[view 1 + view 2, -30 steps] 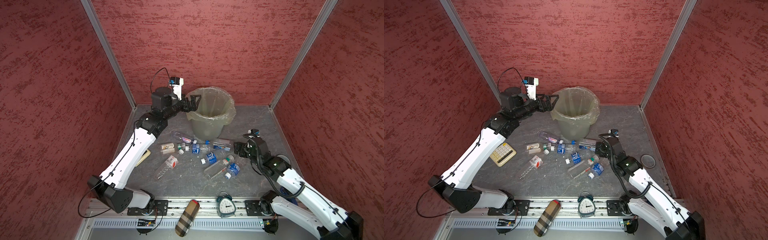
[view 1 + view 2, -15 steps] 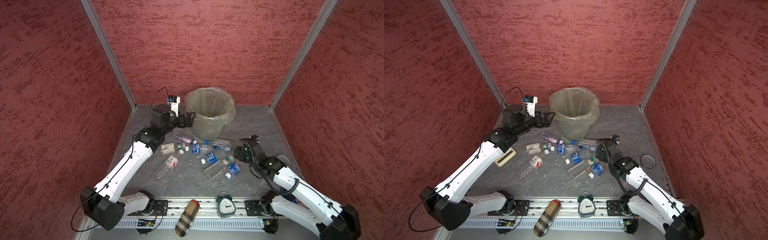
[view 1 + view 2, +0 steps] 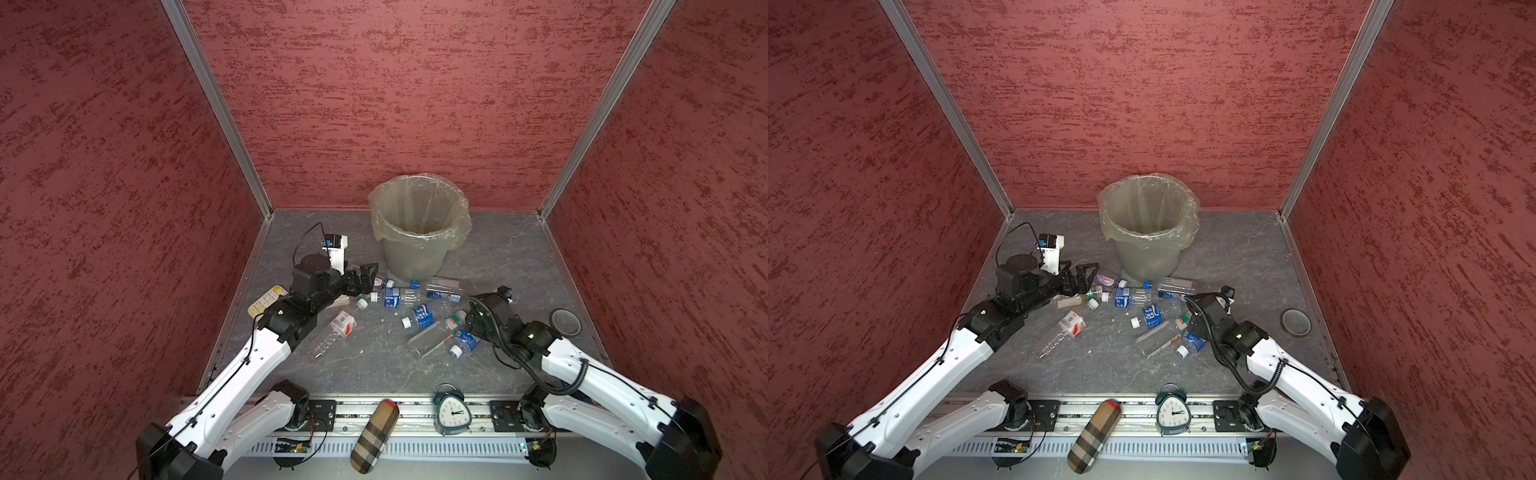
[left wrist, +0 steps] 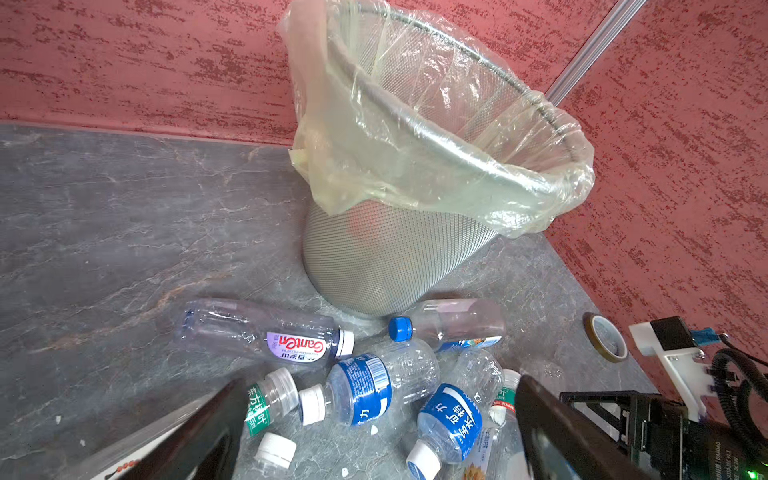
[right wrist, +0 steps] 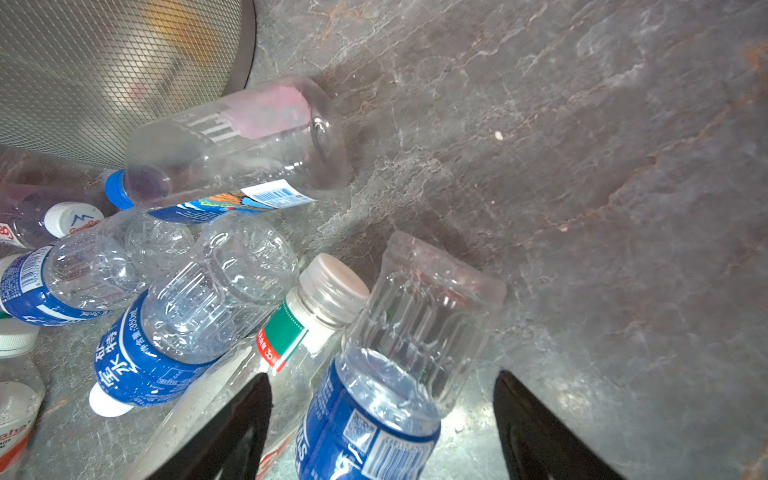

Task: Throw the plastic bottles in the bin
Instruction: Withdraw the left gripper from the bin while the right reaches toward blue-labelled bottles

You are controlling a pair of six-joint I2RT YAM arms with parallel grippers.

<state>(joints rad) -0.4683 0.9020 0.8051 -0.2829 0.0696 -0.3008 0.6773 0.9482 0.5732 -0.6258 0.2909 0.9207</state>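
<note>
Blue-labelled bottle (image 5: 370, 432) lies free below the parted fingers of our right gripper (image 5: 383, 376), so closing now would not trap it; our left gripper (image 4: 380, 384), fingers spread, hangs over other plastic bottles (image 4: 270, 332).

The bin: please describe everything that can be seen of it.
The bin stands upright at the back of the grey table, near the rear wall, its mouth open upward. It is round and tapers to a narrower foot. In the left wrist view its wall looks like fine grey mesh. A translucent yellowish bag lines it and folds, wrinkled, over the rim. Dim coloured shapes show through the mesh low inside. A blue-capped bottle lies at its foot; contact cannot be told.
</note>
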